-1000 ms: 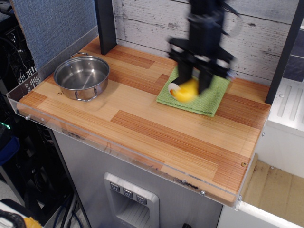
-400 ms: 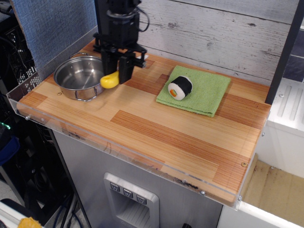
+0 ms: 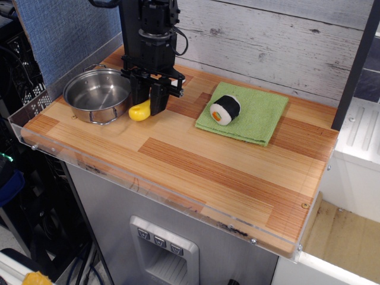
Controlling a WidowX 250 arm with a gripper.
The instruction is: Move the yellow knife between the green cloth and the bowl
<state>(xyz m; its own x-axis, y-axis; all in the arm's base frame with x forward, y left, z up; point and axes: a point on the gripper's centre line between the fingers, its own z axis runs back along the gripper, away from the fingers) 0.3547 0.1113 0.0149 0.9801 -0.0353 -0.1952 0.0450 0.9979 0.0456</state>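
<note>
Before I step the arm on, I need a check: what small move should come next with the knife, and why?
Probably lower a little and open. The gripper holds the knife low over the wood, already between the bowl and the cloth, though close beside the bowl.

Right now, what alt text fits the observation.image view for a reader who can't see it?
A black gripper holds a yellow knife low over a wooden table, right beside a steel bowl. To the right lies a green cloth with a sushi roll on it.
</note>
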